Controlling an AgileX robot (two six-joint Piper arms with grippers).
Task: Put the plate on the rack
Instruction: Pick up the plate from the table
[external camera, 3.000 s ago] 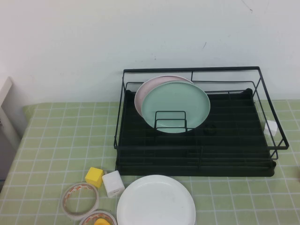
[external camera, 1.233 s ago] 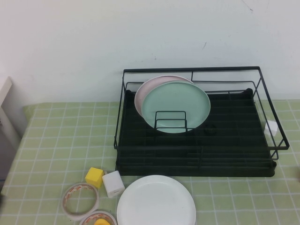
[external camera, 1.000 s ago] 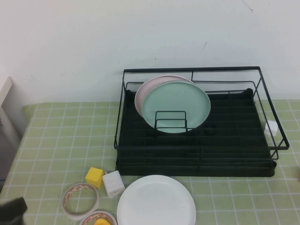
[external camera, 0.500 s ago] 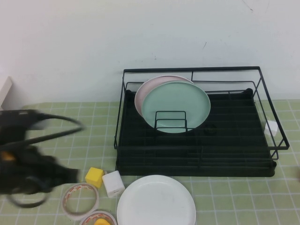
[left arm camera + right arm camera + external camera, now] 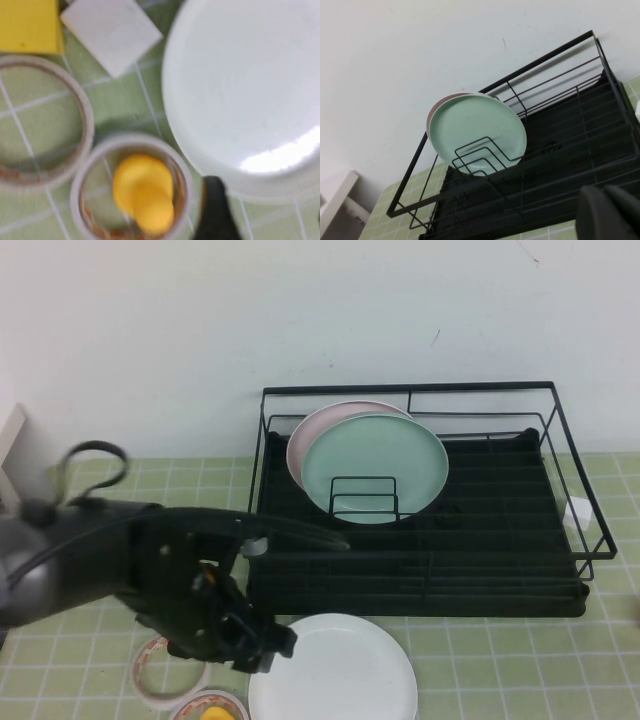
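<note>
High view: left hand (image 5: 262, 647) hangs low over the tabletop (image 5: 120, 530), right at the left edge of the plate (image 5: 333, 668). The plate lies flat, just to the hand's right and in front of the rack (image 5: 420, 500). Being round, it has no long axis; the near rim is the only grip line. From the hand, the rack is beyond and to the right, already holding a mint green plate (image 5: 375, 466) and a pale pink plate (image 5: 310, 435) upright in the dividers. Finger spacing is hidden by the arm's own bulk here, so can't tell. Right hand is out of this view.

Left wrist view: the plate (image 5: 245, 90) fills one side, its rim closest to the one dark fingertip (image 5: 212, 210) that shows. Only that one finger is in view, so the opening can't be judged. A tape roll with a yellow piece inside (image 5: 132, 195), a second tape roll (image 5: 45, 120), a white block (image 5: 110, 32) and a yellow block (image 5: 27, 25) crowd the side away from the plate.

Right wrist view: right hand (image 5: 610, 210) sits well back from the rack (image 5: 545, 165), its opening not shown. Left arm is clearly nearer; this looks like its pick.
</note>
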